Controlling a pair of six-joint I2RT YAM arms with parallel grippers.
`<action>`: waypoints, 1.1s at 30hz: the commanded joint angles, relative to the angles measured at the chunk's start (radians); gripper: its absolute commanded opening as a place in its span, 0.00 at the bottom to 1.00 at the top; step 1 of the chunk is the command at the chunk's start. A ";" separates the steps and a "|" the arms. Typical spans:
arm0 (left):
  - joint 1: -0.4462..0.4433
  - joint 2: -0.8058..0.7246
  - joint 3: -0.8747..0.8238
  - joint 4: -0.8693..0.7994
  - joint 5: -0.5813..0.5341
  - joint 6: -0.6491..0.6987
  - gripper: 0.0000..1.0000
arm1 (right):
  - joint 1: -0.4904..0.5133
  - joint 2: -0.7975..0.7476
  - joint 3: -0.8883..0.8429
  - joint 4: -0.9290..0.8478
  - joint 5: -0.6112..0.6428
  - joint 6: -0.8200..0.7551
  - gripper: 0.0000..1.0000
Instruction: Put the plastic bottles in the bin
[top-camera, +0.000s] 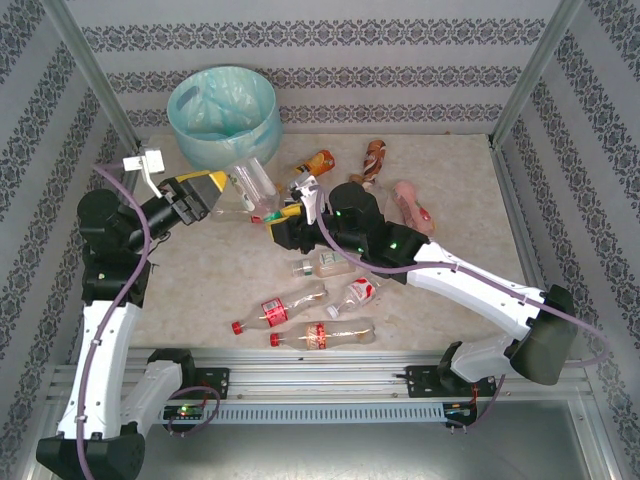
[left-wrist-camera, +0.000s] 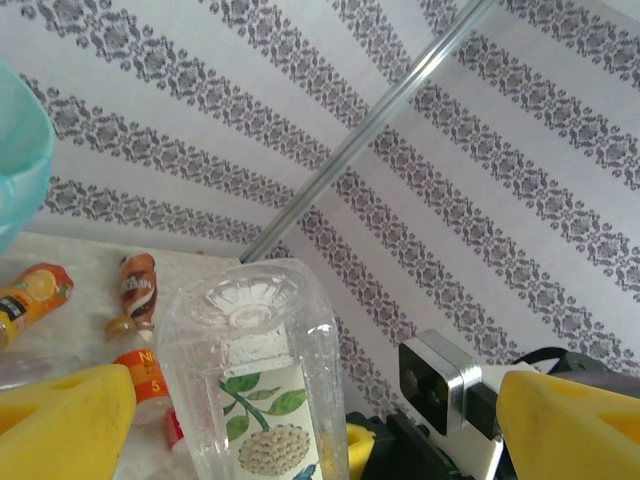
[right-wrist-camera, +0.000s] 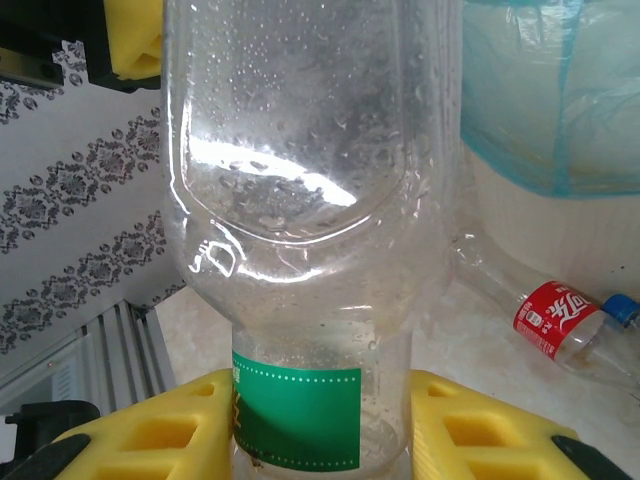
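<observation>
Your right gripper (right-wrist-camera: 320, 400) is pinching a clear, droplet-beaded plastic bottle (right-wrist-camera: 300, 200) at its green label, beside the round teal-lined bin (top-camera: 270, 110); your left gripper (left-wrist-camera: 310, 385) is holding 2 blocky yellow fingers (left-wrist-camera: 60, 420) spread around its dimpled base.

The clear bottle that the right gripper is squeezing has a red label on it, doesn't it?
Not quite. The label is green, not red; the right wrist view shows it. The rest holds: the clear bottle is squeezed by the right gripper.

white-and-black arms (top-camera: 100, 340), yellow claw pads (right-wrist-camera: 150, 425)
</observation>
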 joint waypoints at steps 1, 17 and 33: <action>0.006 0.011 -0.003 0.048 0.002 -0.016 0.93 | 0.031 -0.017 0.051 0.030 0.001 -0.009 0.28; -0.011 0.042 0.009 0.018 0.053 0.008 0.65 | 0.102 0.099 0.185 -0.041 0.093 -0.079 0.31; -0.009 0.194 0.169 -0.010 -0.185 0.011 0.46 | 0.117 0.002 0.148 -0.049 0.293 -0.142 0.83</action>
